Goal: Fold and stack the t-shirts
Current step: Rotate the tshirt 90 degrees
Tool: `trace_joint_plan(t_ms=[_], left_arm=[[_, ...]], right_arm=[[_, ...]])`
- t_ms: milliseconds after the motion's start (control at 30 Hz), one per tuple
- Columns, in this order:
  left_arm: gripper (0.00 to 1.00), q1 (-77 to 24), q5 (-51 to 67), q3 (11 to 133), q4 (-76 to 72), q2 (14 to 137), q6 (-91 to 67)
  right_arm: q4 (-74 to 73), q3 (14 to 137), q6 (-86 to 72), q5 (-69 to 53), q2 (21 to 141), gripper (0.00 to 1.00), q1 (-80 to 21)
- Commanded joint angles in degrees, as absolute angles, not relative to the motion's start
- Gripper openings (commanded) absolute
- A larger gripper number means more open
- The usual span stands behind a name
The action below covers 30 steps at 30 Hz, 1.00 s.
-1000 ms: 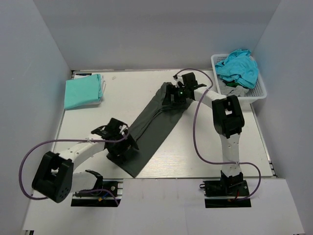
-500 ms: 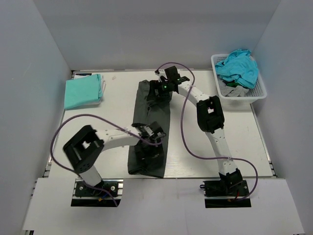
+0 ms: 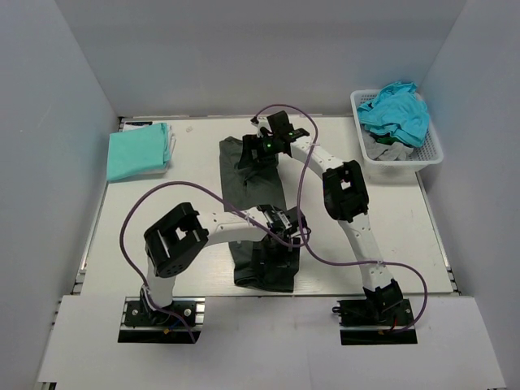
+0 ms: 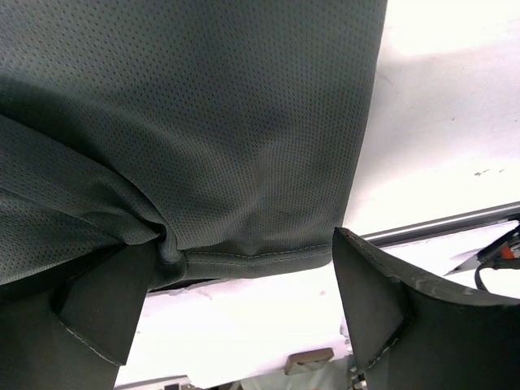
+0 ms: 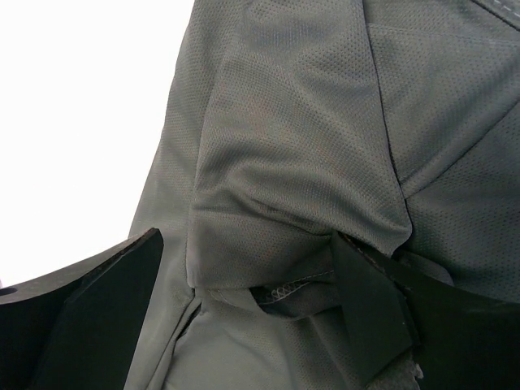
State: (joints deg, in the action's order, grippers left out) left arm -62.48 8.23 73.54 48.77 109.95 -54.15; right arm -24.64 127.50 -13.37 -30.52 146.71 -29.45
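A dark charcoal-grey t-shirt (image 3: 250, 193), folded into a long narrow strip, lies almost straight up and down the middle of the table. My left gripper (image 3: 272, 250) rests on its near end with jaws wide apart. In the left wrist view the stitched hem (image 4: 244, 262) runs between the fingers (image 4: 101, 313), and cloth bunches against the left one. My right gripper (image 3: 254, 156) sits on the far end, also open. In the right wrist view, folds of the grey cloth (image 5: 284, 130) fill the gap between its fingers (image 5: 370, 301). Neither gripper pinches the cloth.
A folded mint-green t-shirt (image 3: 138, 151) lies at the far left. At the far right a white lattice basket (image 3: 416, 161) holds a teal shirt (image 3: 396, 110) and a grey one (image 3: 388, 147). Purple cables loop over both arms. White walls enclose the table.
Both arms swung with the dark shirt: its near end moved right and its far end moved left. The strip has turned from diagonal to nearly upright in the top view.
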Motion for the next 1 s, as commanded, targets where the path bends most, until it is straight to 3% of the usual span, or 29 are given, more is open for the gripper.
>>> trace_joint_plan(t_ms=[0, 367, 533, 767, 967], left_arm=[[0.99, -62.84, 2.11, 71.98, 45.62, 108.11, -52.29], [0.99, -62.84, -8.42, 74.18, 52.64, 93.79, -49.48], [0.99, -60.64, -22.57, 65.05, 60.02, 83.23, -60.1], [0.99, -59.59, -27.77, 58.72, 62.4, 69.45, -67.76], [0.99, -55.83, -31.28, 55.28, 64.07, 65.65, -71.54]], right_arm=[[-27.77, 126.91, -11.51, -25.41, 145.46, 0.9, -29.36], [-31.72, 128.15, -5.27, -20.14, 134.05, 0.9, -29.79], [-34.54, 116.91, -6.5, -8.19, 125.09, 0.9, -30.58], [-33.67, 98.91, -10.54, -0.97, 116.02, 0.9, -34.88], [-33.67, 94.76, -15.9, 5.0, 115.31, 0.9, -42.0]])
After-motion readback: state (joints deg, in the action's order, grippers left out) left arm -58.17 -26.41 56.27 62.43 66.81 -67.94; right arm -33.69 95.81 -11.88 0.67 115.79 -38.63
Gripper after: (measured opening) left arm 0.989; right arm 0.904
